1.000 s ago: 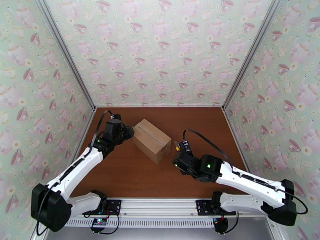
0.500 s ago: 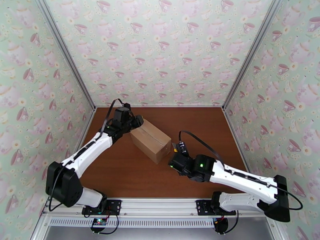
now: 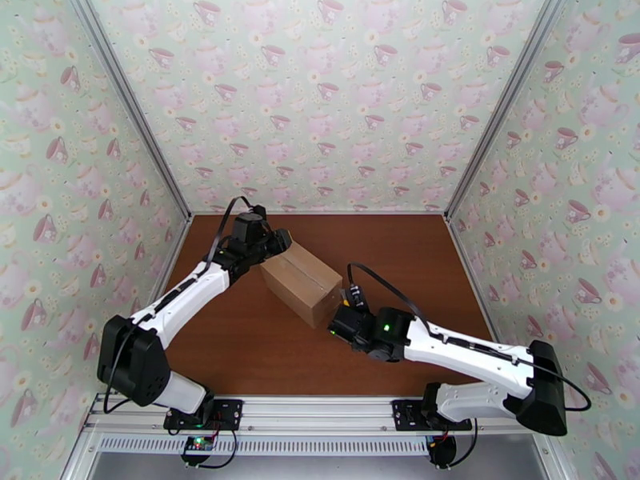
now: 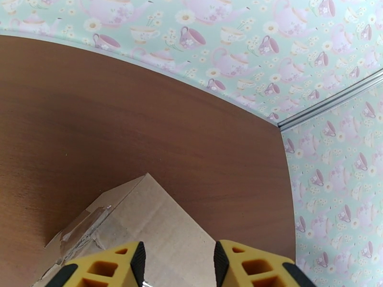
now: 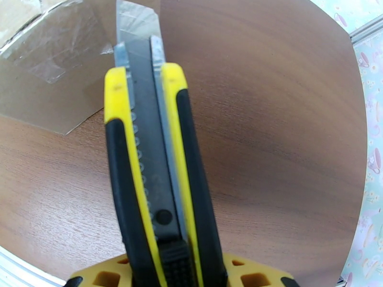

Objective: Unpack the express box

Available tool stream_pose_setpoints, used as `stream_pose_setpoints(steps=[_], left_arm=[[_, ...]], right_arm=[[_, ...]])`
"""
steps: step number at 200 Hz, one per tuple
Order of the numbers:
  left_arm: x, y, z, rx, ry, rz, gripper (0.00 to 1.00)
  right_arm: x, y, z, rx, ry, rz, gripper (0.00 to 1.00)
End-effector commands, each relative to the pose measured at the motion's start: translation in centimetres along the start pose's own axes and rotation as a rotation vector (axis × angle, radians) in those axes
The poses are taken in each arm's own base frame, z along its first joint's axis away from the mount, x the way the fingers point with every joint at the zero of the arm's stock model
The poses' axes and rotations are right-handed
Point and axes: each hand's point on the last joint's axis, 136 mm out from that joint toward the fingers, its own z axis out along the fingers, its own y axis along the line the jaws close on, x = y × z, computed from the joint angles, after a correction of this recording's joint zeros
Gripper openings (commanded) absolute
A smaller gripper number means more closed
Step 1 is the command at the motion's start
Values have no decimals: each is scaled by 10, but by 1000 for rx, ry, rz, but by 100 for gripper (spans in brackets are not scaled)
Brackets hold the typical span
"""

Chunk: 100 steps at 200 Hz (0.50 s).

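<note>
Sitting near the middle of the brown table (image 3: 400, 250), the express box (image 3: 302, 283) is being shown as a plain cardboard carton turned on a diagonal, one short end toward the left rear corner and the other toward the near right. Its flaps are being kept shut by clear tape (image 5: 55, 44), which is seen running along the top and wrinkling down over the end faces, so nothing has been unpacked yet. At the far end of the carton, the left gripper (image 4: 178, 259) is being held over the top edge with its yellow fingers spread apart and cardboard visible in the gap between them; whether the fingers are touching the box cannot be told. This placement is judged to be for bracing the carton so that it is not pushed along the table during cutting. At the near end, a yellow-and-black utility knife (image 5: 153, 154) is being gripped firmly by the right gripper (image 3: 340, 320), whose fingers are closed on the handle. The blade (image 5: 136, 25) is being held extended and pointed at the taped end face, just beside it, probably so that the seam can be slit. Walls papered with teapots and cups are enclosing the table on three sides.
</note>
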Motion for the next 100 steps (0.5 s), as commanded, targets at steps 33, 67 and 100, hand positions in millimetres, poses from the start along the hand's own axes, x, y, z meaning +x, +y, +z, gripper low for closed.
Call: stream_pose_setpoints(steps=[33,67,100], left_arm=[[-6,-11,-1,45,-19,-2,45],[-6,-11,-2,46,-20,-5,45],[-5,-10,-2,44,-21,-6,45]], right_arm=[[-17,2,-10,-12,-67,17,0],[-18,2,-11,-12,-72,22,0],[-23,4,-13,-18,-85,21,0]])
